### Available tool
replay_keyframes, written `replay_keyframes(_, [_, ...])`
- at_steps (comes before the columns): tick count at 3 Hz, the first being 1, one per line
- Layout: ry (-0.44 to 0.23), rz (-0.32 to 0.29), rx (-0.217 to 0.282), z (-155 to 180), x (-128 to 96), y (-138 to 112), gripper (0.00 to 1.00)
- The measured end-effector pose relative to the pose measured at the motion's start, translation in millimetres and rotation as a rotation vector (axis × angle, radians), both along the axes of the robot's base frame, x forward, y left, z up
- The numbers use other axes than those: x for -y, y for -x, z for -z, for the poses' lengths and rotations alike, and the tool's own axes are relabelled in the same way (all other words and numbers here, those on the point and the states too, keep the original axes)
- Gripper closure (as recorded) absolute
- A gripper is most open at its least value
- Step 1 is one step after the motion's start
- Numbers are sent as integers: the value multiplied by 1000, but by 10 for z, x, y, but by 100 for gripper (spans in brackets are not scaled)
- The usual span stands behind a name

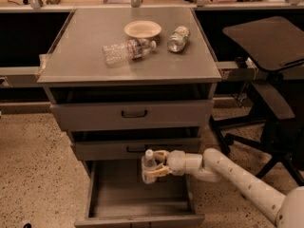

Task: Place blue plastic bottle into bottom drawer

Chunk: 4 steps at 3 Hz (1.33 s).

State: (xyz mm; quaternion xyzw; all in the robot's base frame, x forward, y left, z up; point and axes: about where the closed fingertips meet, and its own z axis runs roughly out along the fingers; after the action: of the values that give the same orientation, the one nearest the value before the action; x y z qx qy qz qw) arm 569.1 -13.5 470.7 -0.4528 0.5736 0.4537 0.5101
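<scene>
The blue plastic bottle (148, 166), stout with a white cap, stands upright in my gripper (155, 164). The gripper's tan fingers (158, 171) are shut around the bottle's body. I hold it in the air above the rear part of the open bottom drawer (109, 198), just in front of the middle drawer's face. The bottom drawer is pulled out and its flat grey floor is bare. My white arm (237, 179) reaches in from the lower right.
On the cabinet top (71, 56) lie a slim clear bottle (127, 50), a small metal can (177, 39) and a pale bowl (142, 29). The top drawer (133, 113) and middle drawer (109, 149) sit slightly ajar. An office chair (266, 56) stands at the right.
</scene>
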Motion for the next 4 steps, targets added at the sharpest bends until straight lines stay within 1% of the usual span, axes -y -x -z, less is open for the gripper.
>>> replay_keyframes(1, [-48,-13,-56,873,-26,100,100])
replay_keyframes(2, [-69,-64,-73,1242,-176,217,100])
replay_keyframes(3, [-71,-67,-72,1232,-185,213,100])
replay_keyframes(4, [-31,-19,-56,1537,-268,19,100])
